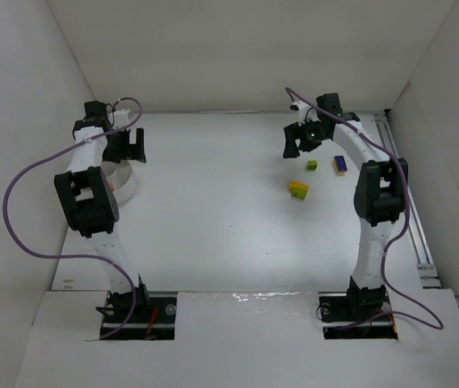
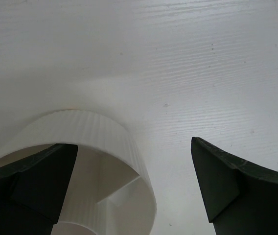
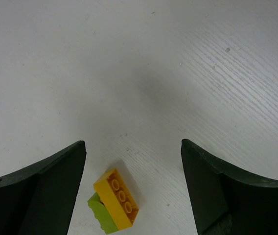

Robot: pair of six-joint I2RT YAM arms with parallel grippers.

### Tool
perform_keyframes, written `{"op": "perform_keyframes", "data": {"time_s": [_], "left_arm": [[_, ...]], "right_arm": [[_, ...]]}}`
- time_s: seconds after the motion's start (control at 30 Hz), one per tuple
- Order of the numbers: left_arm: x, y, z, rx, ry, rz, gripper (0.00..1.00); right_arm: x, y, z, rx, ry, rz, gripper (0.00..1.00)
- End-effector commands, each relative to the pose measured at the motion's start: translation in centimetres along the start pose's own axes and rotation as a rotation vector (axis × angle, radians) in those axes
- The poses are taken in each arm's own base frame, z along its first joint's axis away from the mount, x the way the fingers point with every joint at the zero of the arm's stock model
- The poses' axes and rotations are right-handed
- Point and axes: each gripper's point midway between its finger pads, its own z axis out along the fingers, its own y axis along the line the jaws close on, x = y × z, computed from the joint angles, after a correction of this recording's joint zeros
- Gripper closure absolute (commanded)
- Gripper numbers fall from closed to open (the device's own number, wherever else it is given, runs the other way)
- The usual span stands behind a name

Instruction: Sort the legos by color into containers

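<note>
ribbed white bowl (image 2: pixel 104 139), studded yellow brick (image 3: pixel 117 198) beside lime brick (image 3: pixel 99 214); grained table (image 2: pixel 202 58)

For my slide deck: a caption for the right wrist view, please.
Open right gripper framing a yellow brick that touches a lime brick on the white table.

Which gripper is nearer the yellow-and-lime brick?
Right. The right gripper hangs open just past the brick; the left gripper is far off, at the bowl.

The white bowl (image 2: pixel 104 142) is being cut off at the left wrist view's near edge and partly covered by a finger (image 2: pixel 26 196). The lime brick (image 3: pixel 98 211) is lying largely in view beside the yellow brick (image 3: pixel 117 198).
</note>
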Motion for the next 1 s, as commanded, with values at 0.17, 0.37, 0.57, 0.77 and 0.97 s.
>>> {"op": "perform_keyframes", "data": {"time_s": [0.17, 0.37, 0.57, 0.77, 0.97], "left_arm": [[0.5, -1.8, -3.1, 0.052, -0.029, 0.08, 0.0], [1.1, -2.7, -3.7, 0.096, -0.01, 0.105, 0.0], [1.3, -2.8, -4.3, 0.096, -0.011, 0.125, 0.0], [2.0, -3.6, -4.8, 0.113, -0.003, 0.16, 0.0], [3.4, -4.0, -4.6, 0.121, 0.037, 0.176, 0.0]], "right_arm": [[-2.5, 0.3, -1.1, 0.021, -0.071, -0.042, 0.17], [-2.5, 0.3, -1.1, 0.021, -0.071, -0.042, 0.17], [-2.2, 0.5, -0.9, 0.01, -0.065, -0.038, 0.17], [-2.4, 0.6, -0.9, 0.003, -0.075, -0.043, 0.17], [-1.6, 0.2, -0.7, 0.004, -0.061, -0.027, 0.17]]}}
